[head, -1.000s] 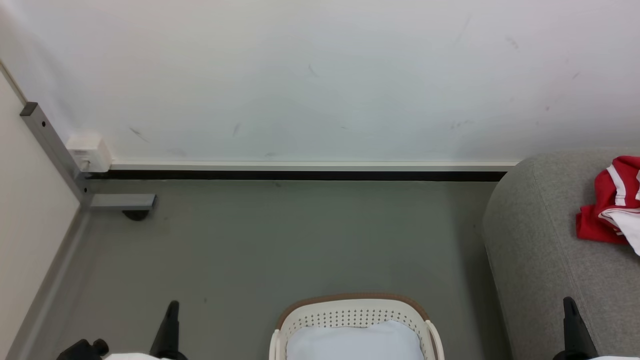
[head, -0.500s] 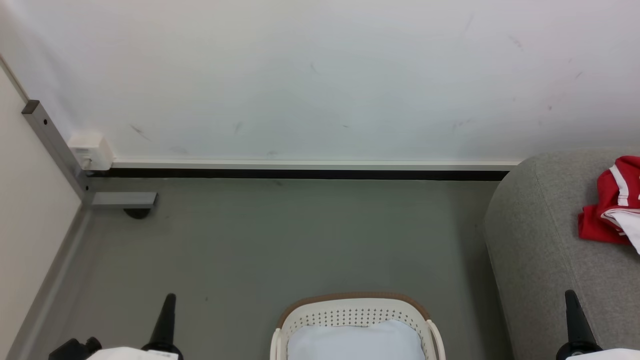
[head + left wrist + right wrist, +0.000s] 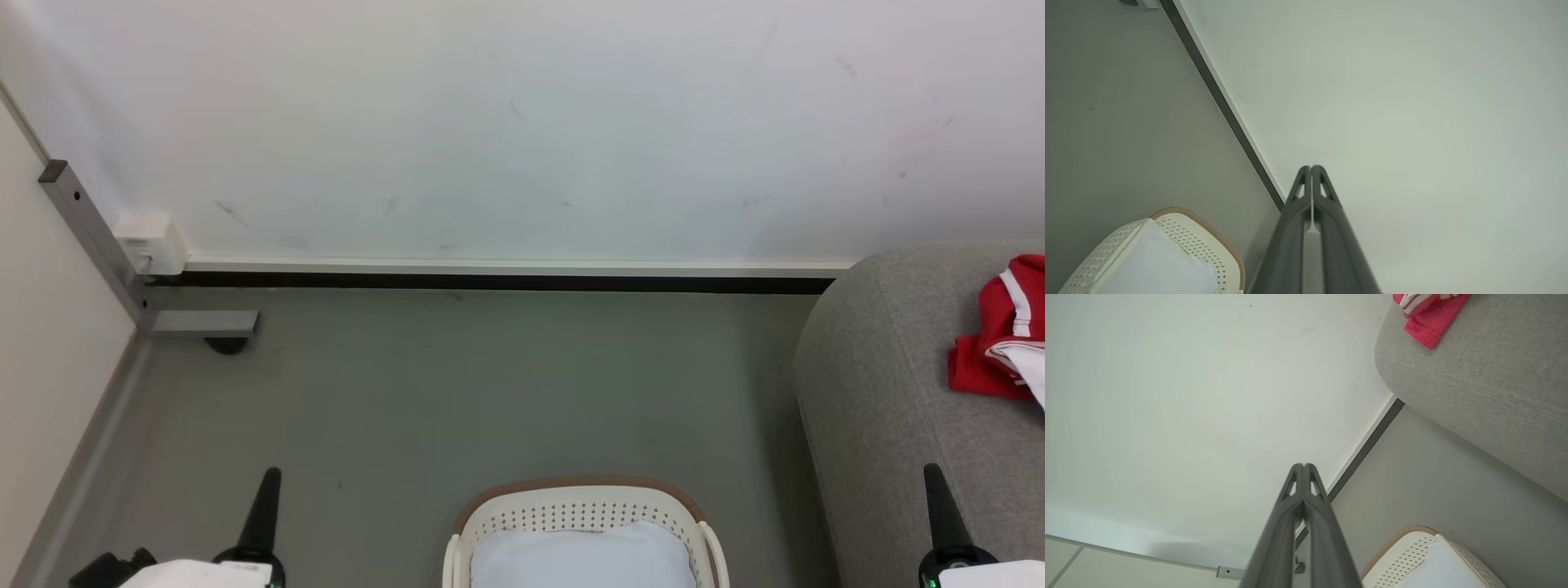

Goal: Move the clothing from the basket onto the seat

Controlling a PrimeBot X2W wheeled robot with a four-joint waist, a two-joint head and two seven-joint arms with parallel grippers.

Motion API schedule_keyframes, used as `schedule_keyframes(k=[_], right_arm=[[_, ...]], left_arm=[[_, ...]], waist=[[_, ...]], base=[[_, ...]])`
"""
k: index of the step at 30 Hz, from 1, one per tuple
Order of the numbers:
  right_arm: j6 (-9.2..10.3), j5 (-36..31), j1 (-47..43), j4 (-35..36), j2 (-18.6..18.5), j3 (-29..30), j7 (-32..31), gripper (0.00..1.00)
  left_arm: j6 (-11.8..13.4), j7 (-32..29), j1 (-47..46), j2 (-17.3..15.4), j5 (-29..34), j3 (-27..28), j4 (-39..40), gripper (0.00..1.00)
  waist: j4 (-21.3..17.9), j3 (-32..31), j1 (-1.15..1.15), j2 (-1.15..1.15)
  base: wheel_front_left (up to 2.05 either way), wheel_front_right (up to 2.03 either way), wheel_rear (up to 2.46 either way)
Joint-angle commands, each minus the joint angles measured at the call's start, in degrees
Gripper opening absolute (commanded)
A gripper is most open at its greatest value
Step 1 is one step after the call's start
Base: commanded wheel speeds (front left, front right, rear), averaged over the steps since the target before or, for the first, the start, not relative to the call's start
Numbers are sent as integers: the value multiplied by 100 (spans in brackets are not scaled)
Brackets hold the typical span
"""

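Left wrist view: the left fingers (image 3: pixel 1331 237) are closed, pressed flat together up to the tips with nothing between them, and they point at the white wall (image 3: pixel 1412 122).
Right wrist view: the right fingers (image 3: pixel 1282 539) are closed tip to tip and empty, aimed at that wall too.
Fingers, count: two pairs. In the head view one pair rises at the lower left over the floor (image 3: pixel 457 384) and one at the lower right in front of the seat (image 3: pixel 882 408). Each shows as a single dark spike.
Basket: one (image 3: pixel 571 516), cream-white with rows of small holes and a brown rim band. It stands on the floor at the bottom middle, between the two pairs of fingers and apart from both.
Basket contents: one pale white sheet (image 3: pixel 584 559) covers what shows of the inside. Whether it is cloth or a liner I cannot tell.
Seat: one, grey woven fabric with a rounded padded corner, on the right, near the basket with a strip of floor between them.
Clothing: one red heap with white trim (image 3: pixel 988 359) lies on top of the seat, cut off by the head view's right edge. How many garments it holds cannot be told. It is well apart from both pairs of fingers.
Wall foot: one white skirting strip over one black band (image 3: pixel 490 283).
Left corner: one slanting grey metal post (image 3: pixel 86 229), one short grey bar (image 3: pixel 204 324) at its foot and one small white box (image 3: pixel 147 243).
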State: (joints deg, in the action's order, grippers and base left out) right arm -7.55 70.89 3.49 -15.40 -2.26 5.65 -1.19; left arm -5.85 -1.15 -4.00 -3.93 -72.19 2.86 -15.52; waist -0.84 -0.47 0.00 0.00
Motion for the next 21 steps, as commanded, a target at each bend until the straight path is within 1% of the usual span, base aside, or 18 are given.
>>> schedule_keyframes(k=[1,21], right_arm=[[7,151,134,59,-67,19,-39,0],[9,1103,216,105,-78,56,-281,0]], left_arm=[[-35,-41,-97,0,-139,38,65,0],[-105,-292,-175,48,-1048,202,104,0]], waist=[[3,2,0,0],[37,28,0,0]], base=[[0,0,0],[0,0,0]])
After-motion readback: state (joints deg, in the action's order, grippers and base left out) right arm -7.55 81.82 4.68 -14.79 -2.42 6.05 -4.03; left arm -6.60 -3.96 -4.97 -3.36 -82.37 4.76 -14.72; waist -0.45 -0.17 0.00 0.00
